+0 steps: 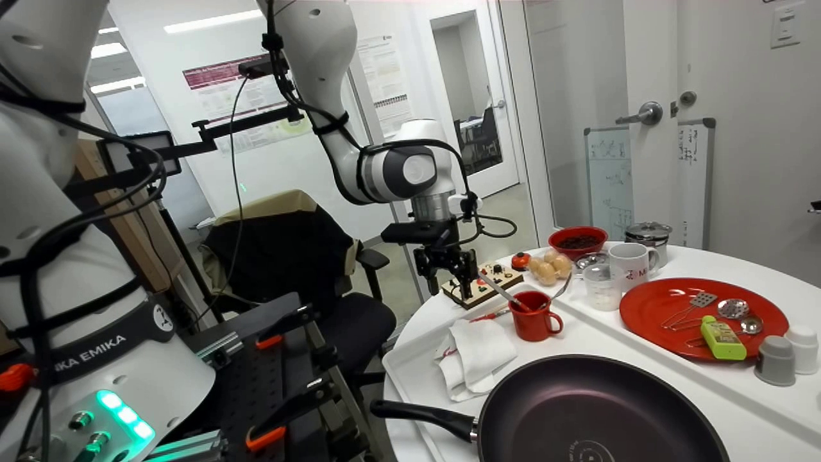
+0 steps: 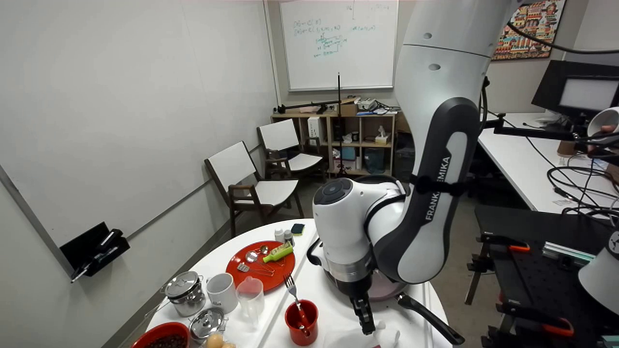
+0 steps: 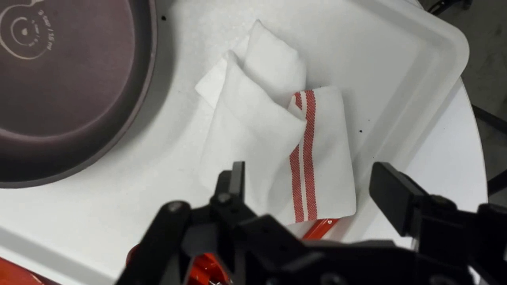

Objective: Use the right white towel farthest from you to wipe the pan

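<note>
The white towel (image 3: 257,130) with two red stripes lies folded on the white tray (image 3: 451,43). It also shows in both exterior views (image 1: 474,356) (image 2: 355,340). The black pan (image 1: 590,410) sits beside the towel on the tray, its handle pointing out over the edge. In the wrist view the pan (image 3: 79,79) is at upper left, partly cut off; in an exterior view the arm hides most of it (image 2: 384,289). My gripper (image 3: 307,186) is open and empty above the towel's striped end. It also shows in both exterior views (image 1: 449,290) (image 2: 367,326).
A red mug (image 1: 535,324) holding utensils stands close to the towel. A red-handled utensil (image 3: 321,228) lies partly under the towel's edge. A red plate (image 1: 660,305) with small utensils and a green bottle (image 1: 725,337) stands farther off. Cups, eggs and a knobbed board (image 1: 497,292) are nearby.
</note>
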